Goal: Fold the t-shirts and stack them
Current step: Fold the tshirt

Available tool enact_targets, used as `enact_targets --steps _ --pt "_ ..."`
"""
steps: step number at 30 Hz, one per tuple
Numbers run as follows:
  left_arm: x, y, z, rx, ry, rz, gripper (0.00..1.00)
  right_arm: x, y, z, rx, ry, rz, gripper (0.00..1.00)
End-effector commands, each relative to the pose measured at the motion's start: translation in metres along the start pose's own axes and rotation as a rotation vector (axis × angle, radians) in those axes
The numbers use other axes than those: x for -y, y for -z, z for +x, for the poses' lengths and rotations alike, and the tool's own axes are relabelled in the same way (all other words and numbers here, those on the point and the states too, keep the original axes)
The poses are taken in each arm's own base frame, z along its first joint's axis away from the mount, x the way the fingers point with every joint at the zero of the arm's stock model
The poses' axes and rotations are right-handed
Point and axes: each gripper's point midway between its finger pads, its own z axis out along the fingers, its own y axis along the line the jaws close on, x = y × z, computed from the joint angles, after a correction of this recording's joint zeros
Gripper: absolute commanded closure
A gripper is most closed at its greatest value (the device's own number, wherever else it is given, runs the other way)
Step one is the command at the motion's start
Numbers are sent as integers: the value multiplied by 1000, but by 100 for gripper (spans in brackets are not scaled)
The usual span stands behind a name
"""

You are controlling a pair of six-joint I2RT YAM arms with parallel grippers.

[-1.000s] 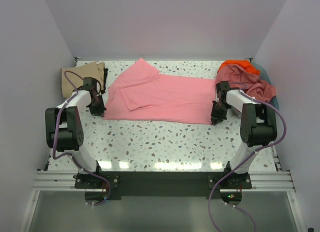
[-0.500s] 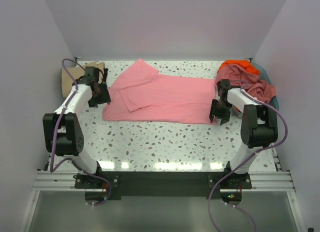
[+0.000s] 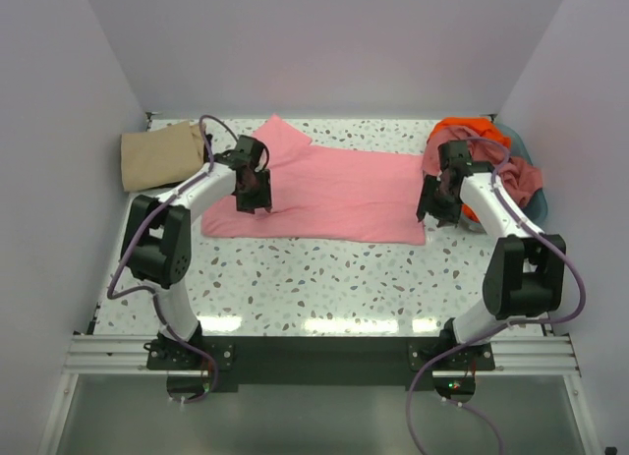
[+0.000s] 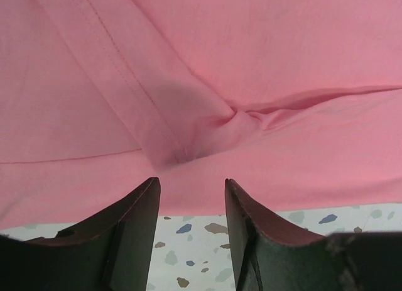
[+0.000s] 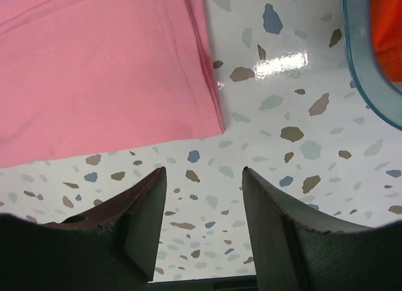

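Observation:
A light pink t-shirt [image 3: 339, 195] lies spread flat across the middle of the table. My left gripper [image 3: 254, 194] hovers open over its left part, nothing between the fingers. In the left wrist view the gripper [image 4: 191, 184] faces a folded sleeve and a small pucker [image 4: 239, 122] in the pink cloth. My right gripper [image 3: 438, 205] stands open just off the shirt's right edge. In the right wrist view it [image 5: 204, 171] is over bare table, near the shirt's corner [image 5: 210, 118]. A folded tan t-shirt [image 3: 157, 156] rests at the back left.
A blue basket [image 3: 524, 146] at the back right holds an orange t-shirt [image 3: 462, 129] and a dusty pink one [image 3: 511, 178] that spills over it. Its rim [image 5: 364, 71] shows close to my right gripper. Walls close in the table on three sides.
Both grippers have opened and let go of the pink shirt's near corners. The left one has moved right and back over the shirt; the right one has drawn back slightly.

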Motion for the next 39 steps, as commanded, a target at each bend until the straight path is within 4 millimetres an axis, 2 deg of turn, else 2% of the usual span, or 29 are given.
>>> enact_targets --steps 1,9,18,25,26,28,30,39 --pt "4 0 -20 70 26 13 50 -5 14 2 13 -12 -38 44" --pt "-5 -14 -12 33 13 -34 51 -4 17 10 13 -25 -46 44" --pt "-13 -16 -12 42 19 -71 51 -4 18 10 11 -28 -49 44" --pt "-18 -19 -4 28 21 -88 51 -5 17 11 9 -28 -53 44" --pt "-17 -21 -3 24 21 -87 52 -5 16 11 7 -29 -54 44" --pt "-16 -23 -1 22 24 -75 61 -5 16 12 6 -29 -57 44" --pt "-15 -25 1 16 27 -68 65 -5 16 13 4 -29 -58 44" --pt "-17 -34 4 3 17 -73 65 -5 15 15 4 -32 -59 44"
